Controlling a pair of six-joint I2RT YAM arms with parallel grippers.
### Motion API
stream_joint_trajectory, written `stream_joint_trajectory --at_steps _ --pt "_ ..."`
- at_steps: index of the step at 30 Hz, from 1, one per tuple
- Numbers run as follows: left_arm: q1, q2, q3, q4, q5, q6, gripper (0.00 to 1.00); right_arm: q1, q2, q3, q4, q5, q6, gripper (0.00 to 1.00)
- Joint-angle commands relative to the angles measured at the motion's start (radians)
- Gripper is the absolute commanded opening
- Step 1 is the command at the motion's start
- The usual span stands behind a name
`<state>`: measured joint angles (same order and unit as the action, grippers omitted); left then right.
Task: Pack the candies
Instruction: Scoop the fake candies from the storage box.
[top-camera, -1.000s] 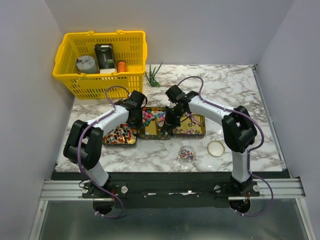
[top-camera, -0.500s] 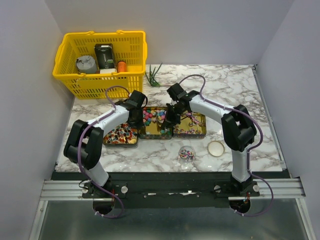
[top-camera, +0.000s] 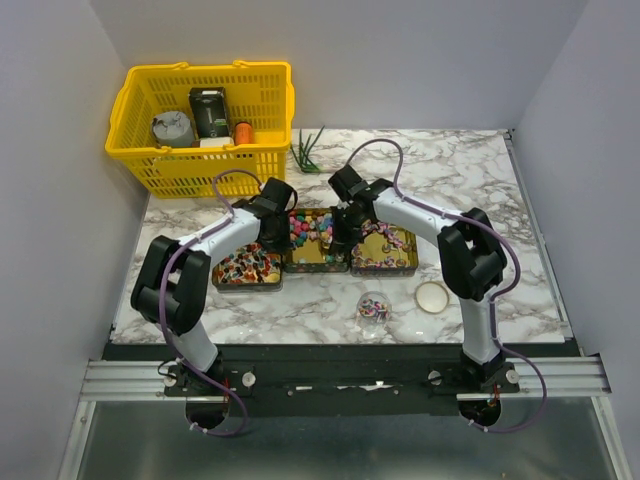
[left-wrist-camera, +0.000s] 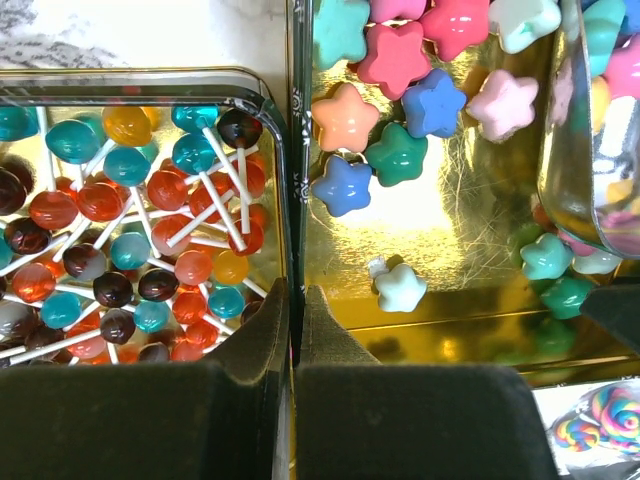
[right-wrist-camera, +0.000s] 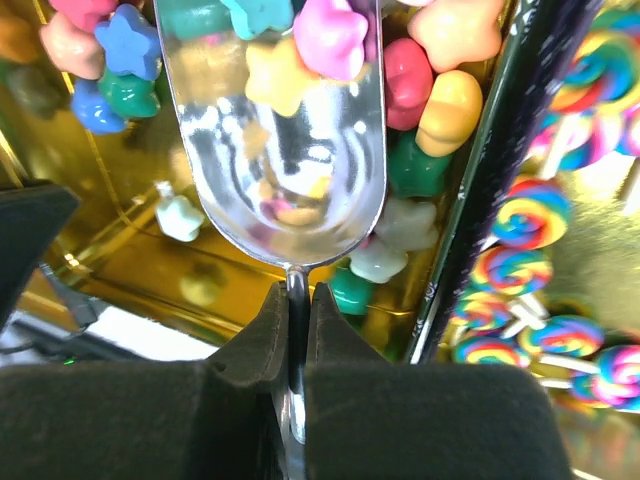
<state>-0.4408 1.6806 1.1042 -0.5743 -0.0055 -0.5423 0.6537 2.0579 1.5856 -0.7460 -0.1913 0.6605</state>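
The scoop (right-wrist-camera: 280, 190) is cut off at its far end by the top of the right wrist view. Its thin handle is half hidden between the fingers of the right gripper (right-wrist-camera: 297, 292), pinched narrow on it. Its long axis runs straight ahead of those fingers, bowl among the star-shaped candies (right-wrist-camera: 330, 35) in the middle tin (left-wrist-camera: 450, 240). The left gripper (left-wrist-camera: 297, 300) clamps that tin's wall; ball lollipops (left-wrist-camera: 150, 210) lie to its left.

R gripper (right-wrist-camera: 297, 298) pinching scoop (right-wrist-camera: 290, 180) handle, btm ctr; star candies (right-wrist-camera: 330, 35) on scoop, top; lollipops (right-wrist-camera: 505, 235) right.
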Motion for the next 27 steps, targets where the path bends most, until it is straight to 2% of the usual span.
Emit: stream_joint_trajectory --at_steps 1,14,27 --pt "-0.007 0.039 -0.006 -0.047 0.047 0.004 0.00 -0.037 0.091 -0.015 -0.118 0.365 -0.082 0.01" --pt "-0.007 0.054 0.016 -0.052 0.052 -0.005 0.00 0.043 0.064 -0.013 -0.012 0.457 -0.331 0.01" --pt "-0.007 0.070 0.059 -0.053 0.042 -0.011 0.00 0.063 -0.054 -0.137 0.109 0.349 -0.463 0.01"
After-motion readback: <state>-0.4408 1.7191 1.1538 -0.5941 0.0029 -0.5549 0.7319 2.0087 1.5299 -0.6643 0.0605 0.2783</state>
